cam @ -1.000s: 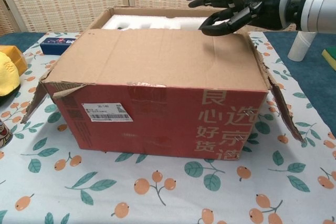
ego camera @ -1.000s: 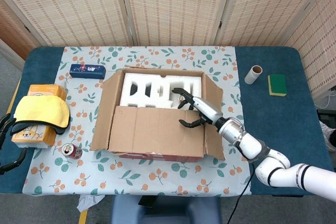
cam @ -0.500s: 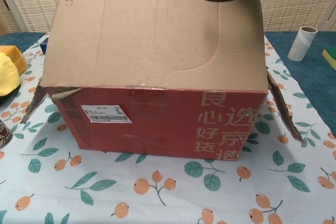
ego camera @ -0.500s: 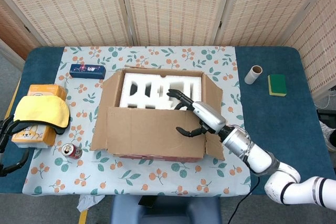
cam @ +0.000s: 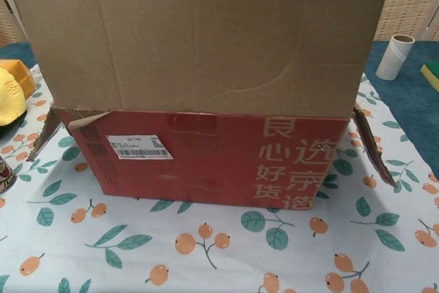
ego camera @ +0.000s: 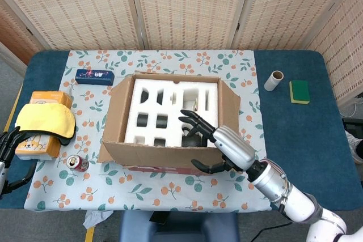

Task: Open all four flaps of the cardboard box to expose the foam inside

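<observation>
The cardboard box [ego camera: 112, 118] stands mid-table on the flowered cloth, and its red front wall [cam: 206, 159] faces the chest view. White foam [ego camera: 150, 106] with dark cut-outs shows over most of the opening. The near flap [cam: 199, 32] stands upright, and in the head view only its top edge [ego camera: 147, 149] shows. My open right hand [ego camera: 218, 147] hooks that edge at the right end, fingers inside over the foam, thumb outside. The left flap [ego camera: 116, 106] and right flap [ego camera: 229, 103] lean outward. My left hand [ego camera: 4, 144] shows only at the left edge, fingers apart, holding nothing.
A blue carton [ego camera: 93, 76] lies behind the box on the left. A yellow box under a yellow cloth [ego camera: 44, 120] and a can [ego camera: 77, 163] sit at the left. A paper tube [ego camera: 274, 80] and a green sponge [ego camera: 299, 91] lie at the right.
My right hand has pulled the near flap up and toward me, from lying over the foam to standing upright. More foam is uncovered. The hand has left the chest view.
</observation>
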Robot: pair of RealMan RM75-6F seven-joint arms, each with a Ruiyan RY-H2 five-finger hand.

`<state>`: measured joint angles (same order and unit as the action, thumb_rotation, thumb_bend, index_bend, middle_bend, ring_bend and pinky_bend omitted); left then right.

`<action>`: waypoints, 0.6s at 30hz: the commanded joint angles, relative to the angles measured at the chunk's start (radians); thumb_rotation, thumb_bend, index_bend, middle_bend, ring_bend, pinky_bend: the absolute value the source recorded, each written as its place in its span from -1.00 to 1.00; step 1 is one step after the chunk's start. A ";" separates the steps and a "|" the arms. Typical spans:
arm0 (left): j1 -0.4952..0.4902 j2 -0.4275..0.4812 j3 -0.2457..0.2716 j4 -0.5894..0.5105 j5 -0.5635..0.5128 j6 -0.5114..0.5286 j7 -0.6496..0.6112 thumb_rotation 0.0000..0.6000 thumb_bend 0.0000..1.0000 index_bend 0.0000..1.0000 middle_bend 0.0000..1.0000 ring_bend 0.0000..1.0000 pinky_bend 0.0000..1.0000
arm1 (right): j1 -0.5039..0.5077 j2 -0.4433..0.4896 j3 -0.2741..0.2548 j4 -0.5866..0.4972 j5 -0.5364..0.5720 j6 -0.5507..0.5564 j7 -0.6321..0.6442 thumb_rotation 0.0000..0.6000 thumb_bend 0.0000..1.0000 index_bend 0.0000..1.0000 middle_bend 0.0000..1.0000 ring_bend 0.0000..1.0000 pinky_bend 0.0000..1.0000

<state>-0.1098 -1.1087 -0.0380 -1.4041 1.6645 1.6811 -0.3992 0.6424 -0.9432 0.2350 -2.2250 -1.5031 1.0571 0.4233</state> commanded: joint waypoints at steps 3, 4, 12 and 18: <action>0.004 -0.001 0.003 -0.014 0.014 0.015 0.025 1.00 -0.05 -1.00 -1.00 -1.00 -1.00 | -0.063 0.043 -0.057 -0.090 -0.077 0.045 -0.056 1.00 -0.14 -1.00 -1.00 -0.42 0.05; 0.005 -0.001 0.004 -0.016 0.016 0.017 0.029 1.00 -0.05 -1.00 -1.00 -1.00 -1.00 | -0.072 0.046 -0.068 -0.099 -0.089 0.049 -0.062 1.00 -0.14 -1.00 -1.00 -0.42 0.05; 0.011 -0.003 0.010 -0.027 0.036 0.036 0.055 1.00 -0.05 -1.00 -1.00 -1.00 -1.00 | -0.150 0.031 -0.213 -0.127 -0.206 0.036 -0.053 1.00 -0.14 -1.00 -1.00 -0.45 0.05; 0.011 -0.003 0.013 -0.031 0.041 0.036 0.064 1.00 -0.05 -1.00 -1.00 -1.00 -1.00 | -0.190 0.020 -0.280 -0.112 -0.280 0.051 -0.052 1.00 -0.14 -1.00 -1.00 -0.46 0.05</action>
<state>-0.0986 -1.1114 -0.0255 -1.4350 1.7051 1.7176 -0.3351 0.4618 -0.9215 -0.0332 -2.3411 -1.7714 1.1035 0.3660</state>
